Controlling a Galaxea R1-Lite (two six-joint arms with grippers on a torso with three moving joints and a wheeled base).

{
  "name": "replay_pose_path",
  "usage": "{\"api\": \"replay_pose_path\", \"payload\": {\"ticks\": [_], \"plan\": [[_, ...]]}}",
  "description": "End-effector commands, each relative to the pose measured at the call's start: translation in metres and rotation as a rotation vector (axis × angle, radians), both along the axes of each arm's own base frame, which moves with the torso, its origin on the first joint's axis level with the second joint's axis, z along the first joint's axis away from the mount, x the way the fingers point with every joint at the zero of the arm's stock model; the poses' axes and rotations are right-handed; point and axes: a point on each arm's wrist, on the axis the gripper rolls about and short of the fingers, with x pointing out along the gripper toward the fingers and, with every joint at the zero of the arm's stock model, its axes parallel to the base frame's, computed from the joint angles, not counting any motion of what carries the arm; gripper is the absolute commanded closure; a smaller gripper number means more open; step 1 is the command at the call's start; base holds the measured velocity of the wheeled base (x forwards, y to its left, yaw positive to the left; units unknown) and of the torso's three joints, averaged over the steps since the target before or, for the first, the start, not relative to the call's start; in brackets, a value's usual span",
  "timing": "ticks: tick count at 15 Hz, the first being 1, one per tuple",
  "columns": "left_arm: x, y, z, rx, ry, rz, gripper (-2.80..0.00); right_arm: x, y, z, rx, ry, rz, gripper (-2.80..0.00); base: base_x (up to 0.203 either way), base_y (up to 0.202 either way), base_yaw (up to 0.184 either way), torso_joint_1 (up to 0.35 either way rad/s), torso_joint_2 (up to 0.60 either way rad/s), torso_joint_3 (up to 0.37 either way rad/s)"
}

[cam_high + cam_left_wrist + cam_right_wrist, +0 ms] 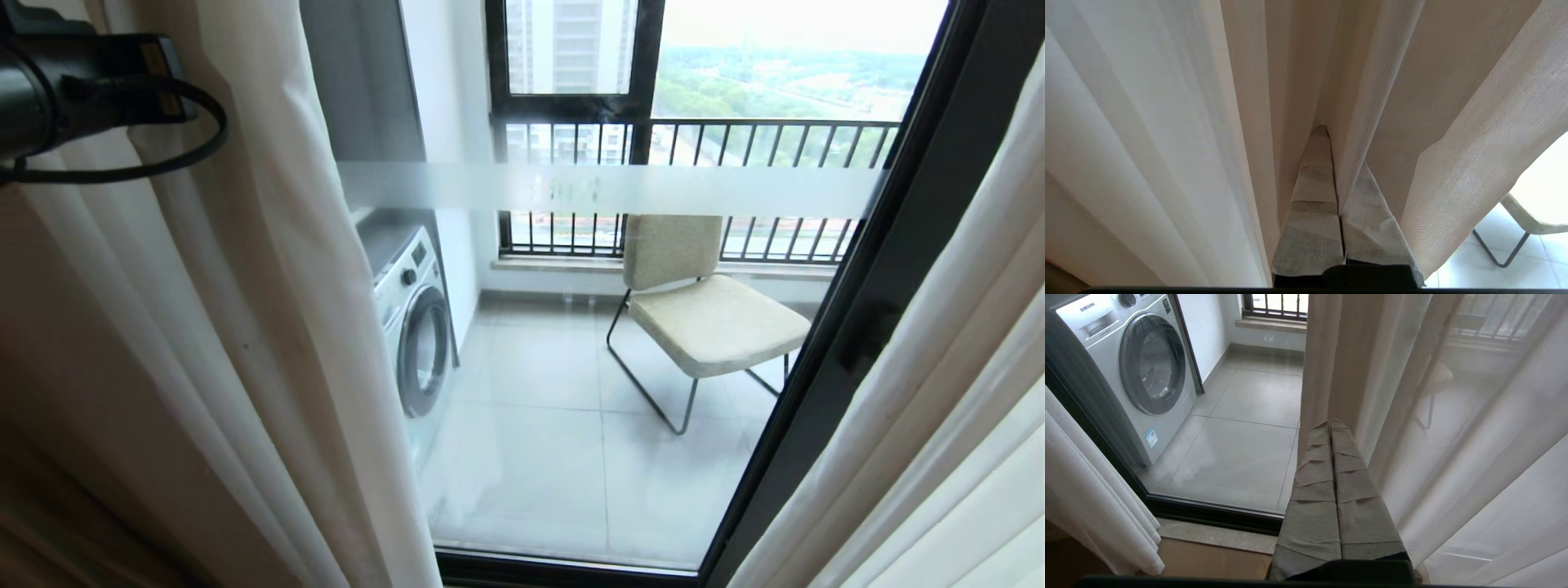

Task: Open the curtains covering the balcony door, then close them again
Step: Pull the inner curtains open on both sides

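Two curtains [245, 327] parted in head view, your balcony door [588, 343] exposed between. Left wrist view: left gripper [1327, 134] fingers clenched, fabric fold pinched between. Right wrist view: right gripper [1331, 424] fingers clenched, holding curtain edge at the tips.

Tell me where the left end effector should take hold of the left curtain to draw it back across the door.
Probably the left curtain's free vertical edge beside the balcony door's glass, approached from the glass side. There the fabric hangs as one narrow fold that can be pinched. The left end effector, shut, already has a fold between its fingers.
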Motion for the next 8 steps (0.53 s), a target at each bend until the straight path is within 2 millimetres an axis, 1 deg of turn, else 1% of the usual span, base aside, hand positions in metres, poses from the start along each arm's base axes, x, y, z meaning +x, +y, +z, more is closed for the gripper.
{"api": "replay_pose_path", "payload": {"ticks": [1,8], "plan": [[-0.0003,-0.0001,-0.0001,0.0,0.0,0.001,0.0,0.0,0.0,0.0,0.0,0.0,0.001,0.0,0.0,0.193,0.0,-0.002,0.0,0.003],[-0.0012,-0.0021,0.0003,0.001,-0.001,-0.008,0.0,0.0,0.0,0.0,0.0,0.0,0.001,0.0,0.0,0.189,0.0,0.002,0.0,0.003]]}}
